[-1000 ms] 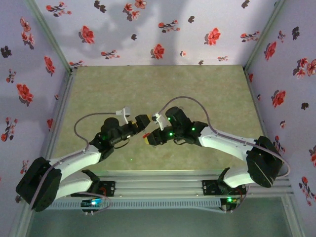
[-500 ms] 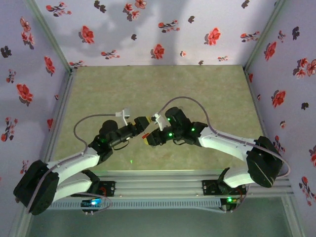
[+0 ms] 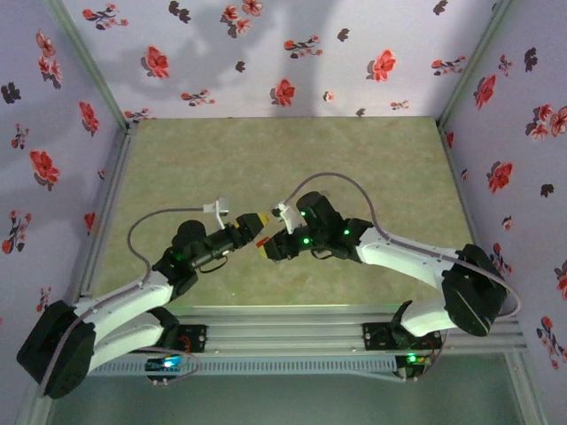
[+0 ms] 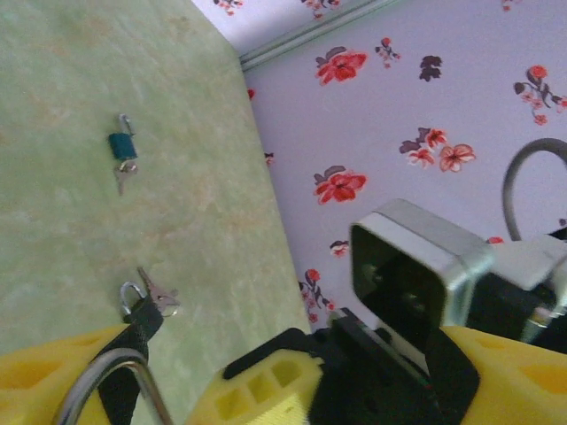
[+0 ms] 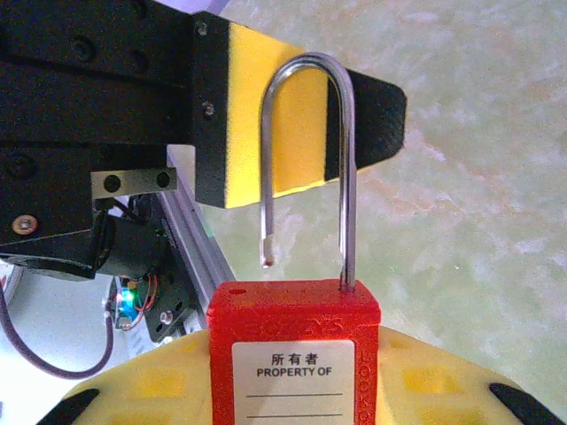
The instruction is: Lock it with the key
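**A:** Where is the lock (image 5: 294, 354)?

**B:** It is held up off the bench (image 3: 266, 150), near the middle and toward the near edge, where the two arms meet. The right hand (image 3: 268, 247) pinches its red body between both yellow fingers. The pale label (image 5: 292, 376) faces the wrist camera and the shackle (image 5: 345, 159) points toward the left hand (image 3: 252, 220).

**A:** Is the shackle seated?

**B:** No. One leg sits in the body, and the other ends free just above the red top.

**A:** And the left hand?

**B:** Its fingers are spread wide and are not closed on the shackle. It faces the right hand from the left, almost tip to tip. One yellow-padded finger (image 5: 301, 124) lies just behind the shackle's loop, but I cannot tell whether it touches the metal.

**A:** Is anything else on the bench?

**B:** In the left wrist view, a small teal padlock (image 4: 122, 146) lies flat on the green surface, well apart from both hands. It has a key (image 4: 120, 177) at one end. Flowered walls (image 3: 266, 53) stand around the bench.
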Available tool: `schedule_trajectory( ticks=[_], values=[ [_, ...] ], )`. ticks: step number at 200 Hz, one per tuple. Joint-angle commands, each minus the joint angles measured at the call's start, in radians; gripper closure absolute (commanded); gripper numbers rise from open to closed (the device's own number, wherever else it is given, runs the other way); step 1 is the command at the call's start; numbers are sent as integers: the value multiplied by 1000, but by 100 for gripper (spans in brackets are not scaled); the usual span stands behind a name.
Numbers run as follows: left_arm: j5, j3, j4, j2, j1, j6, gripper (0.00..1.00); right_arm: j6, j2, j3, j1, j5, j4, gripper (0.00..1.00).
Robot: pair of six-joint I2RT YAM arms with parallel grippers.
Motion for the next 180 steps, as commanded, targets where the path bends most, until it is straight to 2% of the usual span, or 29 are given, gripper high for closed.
schedule_trajectory(
  ticks=[1, 45, 119, 180],
  values=[
    [20, -1, 17, -20, -6, 22, 15, -13, -8, 4, 4, 14, -10, 100],
    [20, 6, -19, -25, -7, 38, 20, -15, -17, 2, 3, 15, -11, 100],
    [20, 20, -87, -41, -5, 76, 41, -21, -17, 3, 4, 25, -19, 100],
    [16, 14, -139, -79, 10, 95, 51, -27, -21, 4, 6, 35, -26, 100]
  ],
)
